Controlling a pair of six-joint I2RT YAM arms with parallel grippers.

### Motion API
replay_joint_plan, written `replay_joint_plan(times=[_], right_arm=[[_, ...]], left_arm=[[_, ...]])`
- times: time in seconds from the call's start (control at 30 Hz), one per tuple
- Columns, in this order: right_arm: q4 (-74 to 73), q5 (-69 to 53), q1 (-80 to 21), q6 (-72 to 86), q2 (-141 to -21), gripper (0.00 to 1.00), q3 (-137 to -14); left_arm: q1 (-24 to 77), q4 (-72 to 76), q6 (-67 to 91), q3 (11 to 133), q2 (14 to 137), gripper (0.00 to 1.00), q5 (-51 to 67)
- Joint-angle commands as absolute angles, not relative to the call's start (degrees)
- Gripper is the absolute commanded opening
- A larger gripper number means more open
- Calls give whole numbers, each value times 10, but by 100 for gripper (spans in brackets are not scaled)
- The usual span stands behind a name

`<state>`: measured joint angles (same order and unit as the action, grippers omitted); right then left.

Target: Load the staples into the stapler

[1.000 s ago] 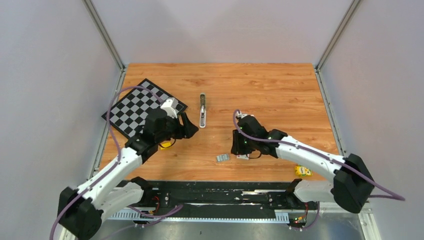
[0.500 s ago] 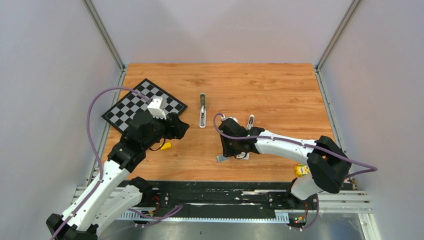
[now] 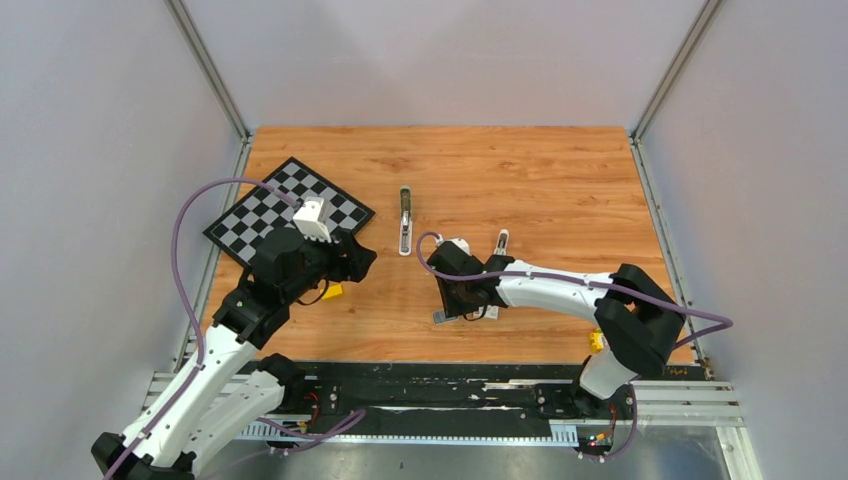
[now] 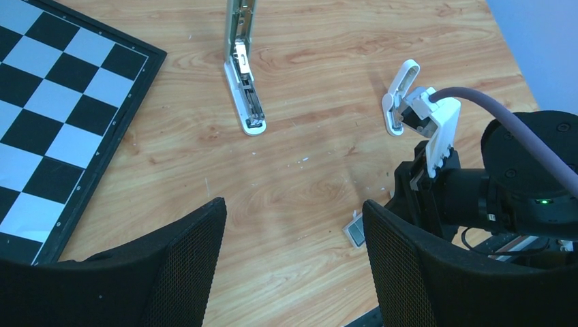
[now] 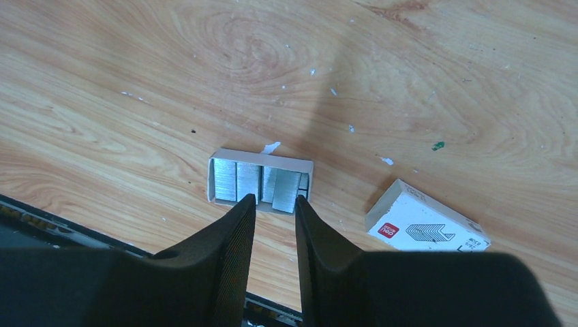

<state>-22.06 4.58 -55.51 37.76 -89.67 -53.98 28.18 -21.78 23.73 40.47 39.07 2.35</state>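
Note:
The stapler (image 3: 405, 222) lies opened out flat on the wooden table; it also shows in the left wrist view (image 4: 244, 88) with its metal channel facing up. The staples (image 5: 255, 182) are silvery strips in a small open white tray, near the table's front (image 3: 445, 316). My right gripper (image 5: 274, 200) hovers just at the tray's near edge, its fingers a narrow gap apart with nothing between them. My left gripper (image 4: 293, 211) is wide open and empty, over bare wood to the left of the tray, short of the stapler.
The white staple-box sleeve (image 5: 426, 228) lies right of the tray. A small white hinged piece (image 3: 502, 243) lies right of the stapler. A checkerboard (image 3: 285, 215) lies at the left. A yellow block (image 3: 331, 291) sits under the left arm, and a yellow item (image 3: 597, 341) by the right base.
My right gripper has swung left and now hangs over the staple tray. My left arm has pulled back slightly to the left.

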Motion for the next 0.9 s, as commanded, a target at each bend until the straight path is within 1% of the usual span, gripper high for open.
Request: replay_joint_plan(times=[0.0, 0.7, 0.87], right_arm=[[-249, 65, -564, 385, -912, 31, -557], [-250, 70, -565, 380, -941, 30, -565], [-252, 73, -565, 376, -947, 27, -568]], left_arm=[[279, -218, 227, 397, 382, 76, 29], [279, -214, 225, 396, 380, 77, 38], [279, -214, 225, 396, 380, 77, 39]])
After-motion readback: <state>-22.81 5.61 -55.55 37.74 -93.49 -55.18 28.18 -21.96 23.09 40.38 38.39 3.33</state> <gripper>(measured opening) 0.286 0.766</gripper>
